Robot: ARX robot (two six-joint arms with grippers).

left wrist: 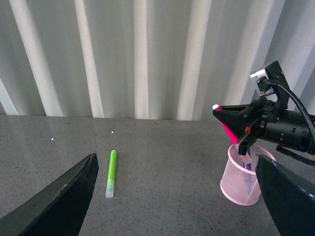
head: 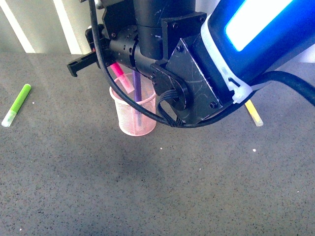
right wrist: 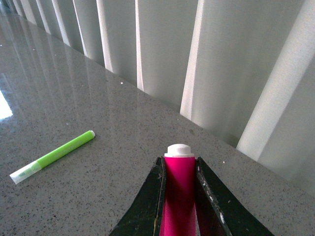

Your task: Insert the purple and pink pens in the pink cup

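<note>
My right hand is clamped on the pink pen, tilted over the pink cup at frame centre; purple pen already inside. Next: lower, then release (left hand wide, idle).

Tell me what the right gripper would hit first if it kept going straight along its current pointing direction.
Probably the curtain-like backdrop. The right gripper, shut on the pink pen, aims over bare tabletop toward it. The green marker lies off to the side. Depth is unclear.
</note>
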